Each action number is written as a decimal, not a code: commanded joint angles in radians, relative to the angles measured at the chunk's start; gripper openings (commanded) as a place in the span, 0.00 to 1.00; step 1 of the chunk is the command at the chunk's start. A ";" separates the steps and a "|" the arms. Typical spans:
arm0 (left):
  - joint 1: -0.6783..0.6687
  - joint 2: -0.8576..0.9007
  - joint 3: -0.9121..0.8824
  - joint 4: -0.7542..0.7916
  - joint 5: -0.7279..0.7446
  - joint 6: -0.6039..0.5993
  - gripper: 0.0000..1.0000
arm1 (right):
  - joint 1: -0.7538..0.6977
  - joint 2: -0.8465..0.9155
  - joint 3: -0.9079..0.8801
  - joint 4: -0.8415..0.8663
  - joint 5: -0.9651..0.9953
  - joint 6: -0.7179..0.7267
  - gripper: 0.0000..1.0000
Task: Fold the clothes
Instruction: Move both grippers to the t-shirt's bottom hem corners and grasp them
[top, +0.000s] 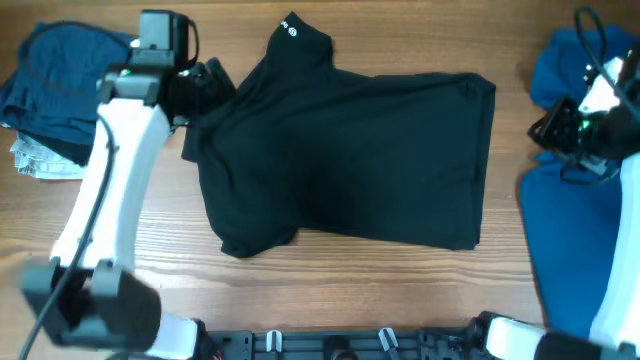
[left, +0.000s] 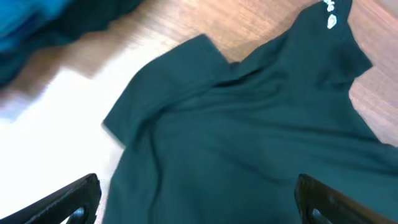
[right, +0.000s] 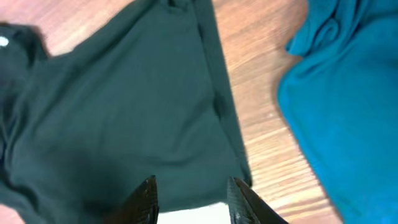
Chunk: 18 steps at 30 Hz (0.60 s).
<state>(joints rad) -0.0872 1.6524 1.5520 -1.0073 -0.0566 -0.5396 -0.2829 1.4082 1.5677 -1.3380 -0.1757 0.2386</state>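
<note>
From above, between my left gripper (top: 205, 85) and right gripper (top: 552, 130), the black shirt (top: 350, 150) lies spread, unfolded; navy pieces (top: 50, 80) sit stacked beyond my left. Left wrist: jaws wide, empty, sleeve (left: 161, 81) just ahead. Right wrist: jaws parted, empty above the hem (right: 224, 106); blue shirt (right: 348, 93) beside, unfolded too.

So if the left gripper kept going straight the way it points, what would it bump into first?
Most likely the black shirt. In the left wrist view the open left gripper points at its dark fabric, with nothing in between. How close it is I cannot tell.
</note>
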 joint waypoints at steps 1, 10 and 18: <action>-0.023 -0.064 0.006 -0.087 -0.027 -0.054 1.00 | 0.052 -0.143 -0.168 0.019 -0.012 0.035 0.38; -0.114 -0.069 -0.116 -0.159 -0.031 -0.204 1.00 | 0.067 -0.309 -0.709 0.248 -0.080 0.140 0.56; -0.130 -0.070 -0.382 0.047 0.113 -0.243 1.00 | 0.076 -0.280 -0.881 0.399 -0.071 0.160 0.75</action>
<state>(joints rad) -0.2115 1.5913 1.2499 -1.0237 -0.0254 -0.7475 -0.2184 1.1137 0.7338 -0.9661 -0.2390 0.3828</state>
